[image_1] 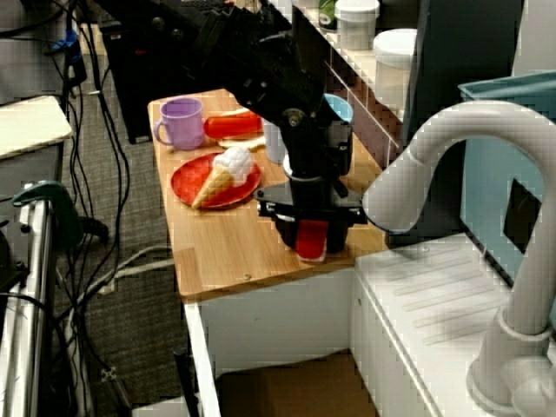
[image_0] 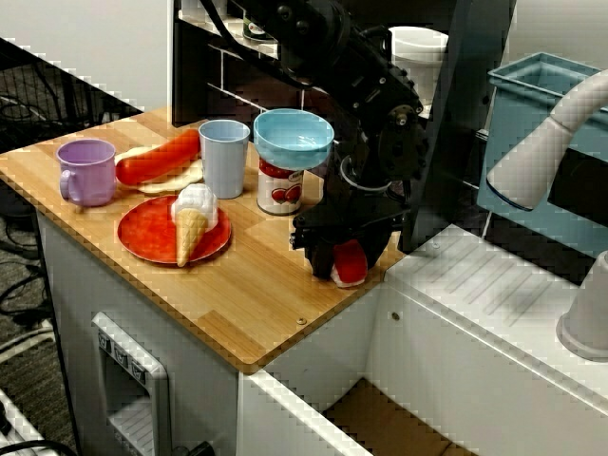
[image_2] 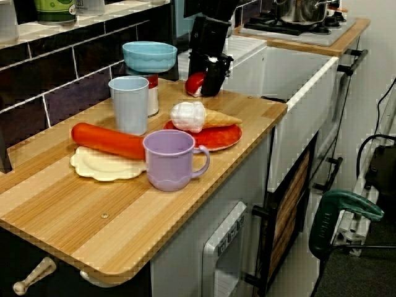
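My gripper [image_0: 347, 255] stands low over the right end of the wooden counter [image_0: 247, 304], close to the sink. Its two dark fingers flank a small red and white toy [image_0: 351, 268] that rests on the wood, and they look closed on its sides. In the view from the sink side the red toy [image_1: 311, 243] shows between the fingers of the gripper [image_1: 311, 234]. The view from the counter's far end has the toy [image_2: 194, 83] sticking out to the left of the gripper [image_2: 205, 79]. Part of the toy is hidden by the fingers.
A can [image_0: 279, 187] with a light-blue bowl [image_0: 294, 136] on top stands just left of the gripper. Further left are a pale blue cup [image_0: 224, 157], an ice-cream cone [image_0: 193, 223] on a red plate [image_0: 142, 237], a long orange-red toy [image_0: 157, 159] and a purple mug [image_0: 85, 171]. The white sink [image_0: 494, 294] lies to the right.
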Robot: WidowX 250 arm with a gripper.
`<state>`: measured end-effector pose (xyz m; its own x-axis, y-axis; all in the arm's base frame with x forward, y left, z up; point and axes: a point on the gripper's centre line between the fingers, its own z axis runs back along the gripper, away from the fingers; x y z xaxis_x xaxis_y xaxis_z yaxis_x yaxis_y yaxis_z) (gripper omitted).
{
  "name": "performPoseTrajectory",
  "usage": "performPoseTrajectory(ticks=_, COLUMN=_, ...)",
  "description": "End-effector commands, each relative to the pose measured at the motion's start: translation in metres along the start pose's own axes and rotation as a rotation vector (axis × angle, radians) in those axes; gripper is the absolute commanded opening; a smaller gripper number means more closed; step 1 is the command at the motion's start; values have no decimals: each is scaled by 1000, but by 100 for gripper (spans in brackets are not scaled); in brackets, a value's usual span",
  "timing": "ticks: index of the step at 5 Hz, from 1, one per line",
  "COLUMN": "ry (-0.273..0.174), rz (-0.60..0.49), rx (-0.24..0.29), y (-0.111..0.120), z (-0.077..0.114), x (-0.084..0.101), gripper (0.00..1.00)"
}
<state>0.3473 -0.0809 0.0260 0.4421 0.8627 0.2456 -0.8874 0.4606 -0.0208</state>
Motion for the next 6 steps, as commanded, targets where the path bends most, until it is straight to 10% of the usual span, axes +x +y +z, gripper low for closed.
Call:
performPoseTrajectory(ticks=1, ry=79, rz=-115, rx=-117, y=16, z=35, x=53, gripper=0)
performPoseTrajectory(ticks=6, ry=107, rz=-223, rx=-215, y=65, z=75, x=82, gripper=0)
